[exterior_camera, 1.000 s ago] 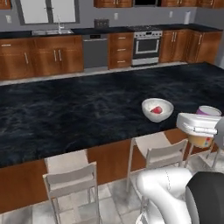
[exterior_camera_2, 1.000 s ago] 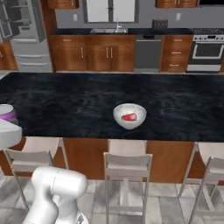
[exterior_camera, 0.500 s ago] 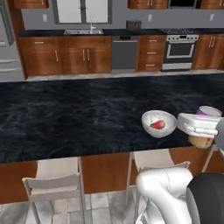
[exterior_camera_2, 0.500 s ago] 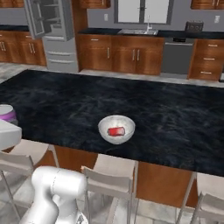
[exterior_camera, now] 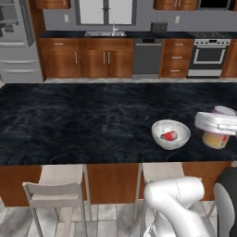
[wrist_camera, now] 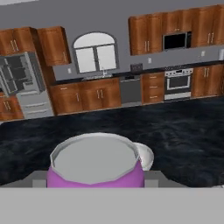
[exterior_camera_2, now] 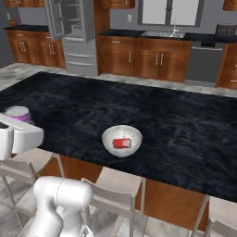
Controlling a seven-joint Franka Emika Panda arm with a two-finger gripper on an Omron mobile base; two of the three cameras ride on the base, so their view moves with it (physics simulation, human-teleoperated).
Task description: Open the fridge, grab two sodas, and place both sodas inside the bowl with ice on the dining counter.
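Your jaws (exterior_camera: 216, 130) are clamped on the purple soda (exterior_camera: 217, 137), carried upright short of the bowl (exterior_camera: 171, 134), which is ahead and to the right. Over the last second the base has swung round, so the bowl now sits nearer the can; the drop looks close. The red soda (exterior_camera_2: 122, 143) already lies in the bowl on the counter (exterior_camera: 78, 120), leaving one can to place.

Stools (exterior_camera: 55, 190) tucked under island; sink (exterior_camera: 105, 33), dishwasher (exterior_camera: 146, 56), stove (exterior_camera: 208, 57) along back wall.
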